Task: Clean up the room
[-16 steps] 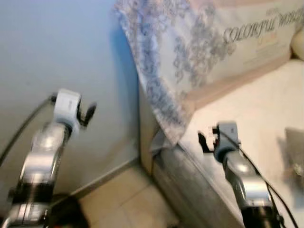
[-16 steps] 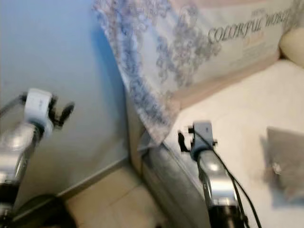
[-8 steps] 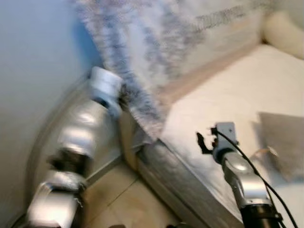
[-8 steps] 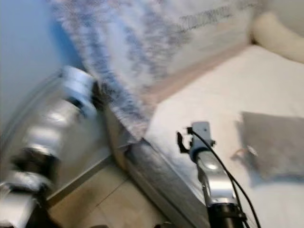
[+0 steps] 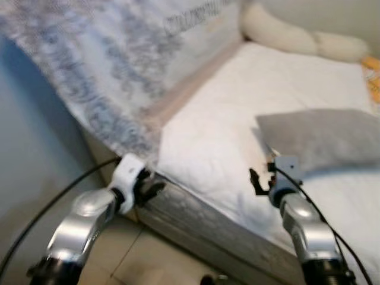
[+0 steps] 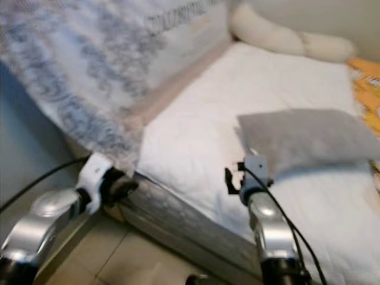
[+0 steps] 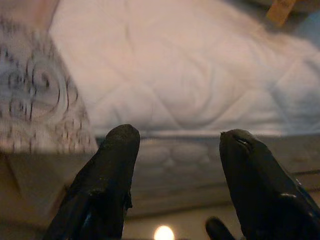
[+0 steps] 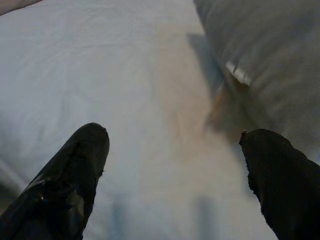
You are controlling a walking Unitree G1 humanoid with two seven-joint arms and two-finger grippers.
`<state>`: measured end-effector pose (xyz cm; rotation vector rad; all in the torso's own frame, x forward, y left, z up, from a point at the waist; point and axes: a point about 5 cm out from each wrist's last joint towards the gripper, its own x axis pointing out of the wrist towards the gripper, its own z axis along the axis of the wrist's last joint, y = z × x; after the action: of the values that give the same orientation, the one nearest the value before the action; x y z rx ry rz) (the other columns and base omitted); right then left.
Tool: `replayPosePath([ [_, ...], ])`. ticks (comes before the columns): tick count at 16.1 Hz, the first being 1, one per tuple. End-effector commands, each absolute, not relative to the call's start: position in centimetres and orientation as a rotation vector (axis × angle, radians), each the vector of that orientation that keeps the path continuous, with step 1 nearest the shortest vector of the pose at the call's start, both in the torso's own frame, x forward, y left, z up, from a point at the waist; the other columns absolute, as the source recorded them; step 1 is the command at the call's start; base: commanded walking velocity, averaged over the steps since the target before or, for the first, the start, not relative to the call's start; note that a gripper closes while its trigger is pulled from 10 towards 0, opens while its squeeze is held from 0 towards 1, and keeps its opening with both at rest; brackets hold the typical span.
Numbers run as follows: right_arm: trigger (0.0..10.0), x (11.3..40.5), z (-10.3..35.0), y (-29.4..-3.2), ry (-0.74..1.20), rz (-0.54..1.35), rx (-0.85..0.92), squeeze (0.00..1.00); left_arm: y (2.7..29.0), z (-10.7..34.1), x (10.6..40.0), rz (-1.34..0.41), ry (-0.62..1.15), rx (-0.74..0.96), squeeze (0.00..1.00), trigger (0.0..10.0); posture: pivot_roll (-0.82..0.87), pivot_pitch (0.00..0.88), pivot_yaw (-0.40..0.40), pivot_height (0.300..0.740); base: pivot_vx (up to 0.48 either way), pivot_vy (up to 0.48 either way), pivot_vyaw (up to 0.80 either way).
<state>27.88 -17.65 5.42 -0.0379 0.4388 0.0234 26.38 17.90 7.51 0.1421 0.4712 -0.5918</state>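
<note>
Big bed with a white quilted mattress (image 5: 237,113), seen from its near corner. Large patterned grey-and-white blanket with printed letters (image 5: 113,65) draped along the bed's far left side, hanging down past the near left corner. Flat grey pillow (image 5: 323,136) lying on the bed near the right edge, with a small tag poking out at its near corner. Long cream-white bolster (image 5: 297,38) resting along the far edge. Bit of orange cloth (image 6: 368,77) at the far right corner.

Left tool (image 5: 149,189) held low, just beside the near left corner of the mattress, fingers (image 7: 112,165) apart, nothing between them. Right tool (image 5: 259,178) over the bed, close to the grey pillow's near corner, fingers (image 8: 75,170) wide apart, nothing held.

Probably just arriving at the bed, nothing picked up yet. Likely next: reach the right tool forward to the pillow's near corner, close on it, then lift and put it in its place.
</note>
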Motion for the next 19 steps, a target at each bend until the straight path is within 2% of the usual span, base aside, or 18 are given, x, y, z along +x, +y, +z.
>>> replayPosePath([
  [1, 10.0, 28.2, 6.0, -17.7, 0.416, 0.025, -0.039, 0.0, 17.6, 8.3, 26.9, -0.501, 0.431, 0.085, 0.0, 10.0, 0.04, 0.0, -0.002, 0.74, 0.0, 0.0, -0.69],
  [3, 10.0, 28.8, 7.2, -18.0, 0.327, -0.002, 0.002, 0.0, 17.6, 8.6, 27.5, -0.35, 0.373, 0.022, 0.0, 10.0, 0.03, 0.0, -0.003, 0.74, 0.0, 0.0, -0.68],
  [4, 10.0, 29.2, 8.1, -18.1, 0.267, -0.016, 0.026, 0.0, 17.8, 8.9, 28.0, -0.281, 0.317, 0.077, 0.0, 10.0, 0.03, 0.0, -0.003, 0.74, 0.0, 0.0, -0.69],
  [5, 10.0, 29.5, 8.9, -18.3, 0.226, -0.021, 0.033, 0.0, 17.8, 9.5, 28.3, -0.257, 0.273, 0.044, 0.0, 10.0, 0.02, 0.0, 0.0, 0.74, 0.0, 0.0, -0.69],
  [7, 10.0, 30.0, 10.3, -18.9, 0.166, -0.035, 0.036, 0.0, 17.8, 11.2, 28.8, -0.203, 0.124, 0.097, 0.0, 10.0, 0.01, 0.0, 0.001, 0.74, 0.0, 0.0, -0.69],
  [10, 10.0, 30.0, 10.3, -19.6, 0.167, -0.058, 0.022, 0.0, 17.4, 10.6, 28.5, -0.247, 0.18, 0.075, 0.0, 10.0, 0.0, 0.0, 0.006, 0.74, 0.0, 0.0, -0.67],
  [12, 10.0, 30.5, 11.2, -18.9, 0.137, -0.014, 0.04, 0.0, 18.0, 10.4, 28.4, -0.228, 0.18, 0.062, 0.0, 10.0, -0.01, 0.0, 0.011, 0.74, 0.141, 0.0, 0.0],
  [16, 10.0, 30.7, 11.3, -17.1, 0.16, 0.08, -0.035, 0.0, 18.6, 10.4, 28.7, -0.197, 0.195, 0.07, 0.0, 10.0, -0.01, 0.0, 0.011, 0.74, 0.334, 0.0, 0.0],
  [19, 10.0, 30.8, 11.1, -17.2, 0.171, 0.075, -0.038, 0.0, 18.7, 10.6, 28.9, -0.192, 0.183, 0.075, 0.0, 10.0, -0.01, 0.0, 0.013, 0.74, 0.34, 0.0, 0.0],
])
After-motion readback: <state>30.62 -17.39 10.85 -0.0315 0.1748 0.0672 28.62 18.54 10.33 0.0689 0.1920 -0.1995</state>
